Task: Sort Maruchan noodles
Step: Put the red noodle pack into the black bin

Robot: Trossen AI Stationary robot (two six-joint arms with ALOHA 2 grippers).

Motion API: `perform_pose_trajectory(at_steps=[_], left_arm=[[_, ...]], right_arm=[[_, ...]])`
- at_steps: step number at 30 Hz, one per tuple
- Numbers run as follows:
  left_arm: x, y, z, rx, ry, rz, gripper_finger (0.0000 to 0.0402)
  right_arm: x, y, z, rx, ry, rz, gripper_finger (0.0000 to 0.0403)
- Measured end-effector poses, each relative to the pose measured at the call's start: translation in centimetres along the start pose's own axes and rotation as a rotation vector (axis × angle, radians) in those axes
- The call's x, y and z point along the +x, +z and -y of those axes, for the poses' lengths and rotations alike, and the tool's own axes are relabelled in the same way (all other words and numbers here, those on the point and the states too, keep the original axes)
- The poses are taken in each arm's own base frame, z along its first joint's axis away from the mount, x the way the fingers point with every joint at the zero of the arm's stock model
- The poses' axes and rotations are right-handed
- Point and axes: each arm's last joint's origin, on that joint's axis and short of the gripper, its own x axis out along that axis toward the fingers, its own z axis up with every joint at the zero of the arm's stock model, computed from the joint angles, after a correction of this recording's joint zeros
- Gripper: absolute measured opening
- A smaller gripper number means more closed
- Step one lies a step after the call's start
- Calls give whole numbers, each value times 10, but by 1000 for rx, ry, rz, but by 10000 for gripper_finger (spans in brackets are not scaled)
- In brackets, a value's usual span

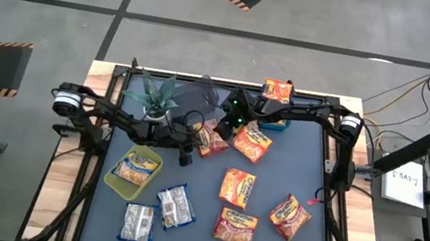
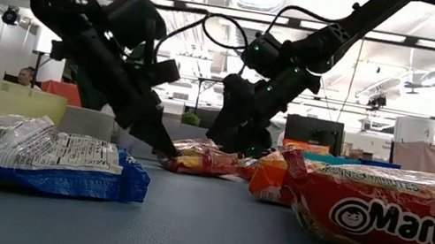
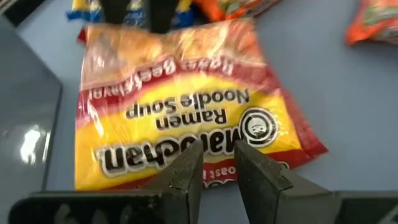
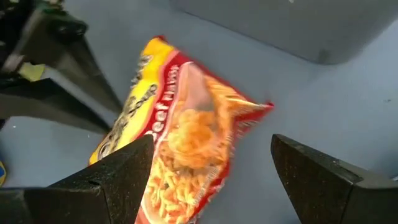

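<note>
A Maruchan noodles packet (image 3: pixel 180 99), red and yellow with orange noodles printed on it, lies between my two grippers, right of the potted plant (image 1: pixel 157 95). My left gripper (image 3: pixel 217 158) reaches it from the table's left and is nearly closed over its nearer end. My right gripper (image 4: pixel 211 146) hovers over the packet's other end (image 4: pixel 186 130), wide open, one finger on either side; whether it touches I cannot tell. Several more orange-red packets (image 1: pixel 237 186) and two whitish ones (image 1: pixel 175 204) lie flat on the blue mat. My left gripper has the packet's end strip (image 3: pixel 217 171) under its two nearly closed fingers. The fingers slant down at it from the table's left (image 2: pixel 166 147). In the low view the packet (image 2: pixel 202 160) rests on the mat beyond the fingertips.
A yellow-green bin (image 1: pixel 114 176) at the left holds a yellow-and-blue packet. A grey bin (image 1: pixel 197 96) stands behind the plant, and a blue bin (image 1: pixel 276 124) is at the far side, with an orange packet (image 1: pixel 277 90) beyond it. The mat's middle between the packets is bare.
</note>
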Motion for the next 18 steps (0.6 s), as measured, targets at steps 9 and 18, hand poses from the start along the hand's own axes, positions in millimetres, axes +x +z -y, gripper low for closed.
perform_pose_trajectory(at_steps=[9, 18], left_arm=[[15, -13, 3, -62, 10, -31, 75], [16, -16, 3, -62, 12, -62, 75]], right_arm=[[2, -5, 1, 3, 1, -4, 313], [2, -6, 1, 11, 4, -4, 313]])
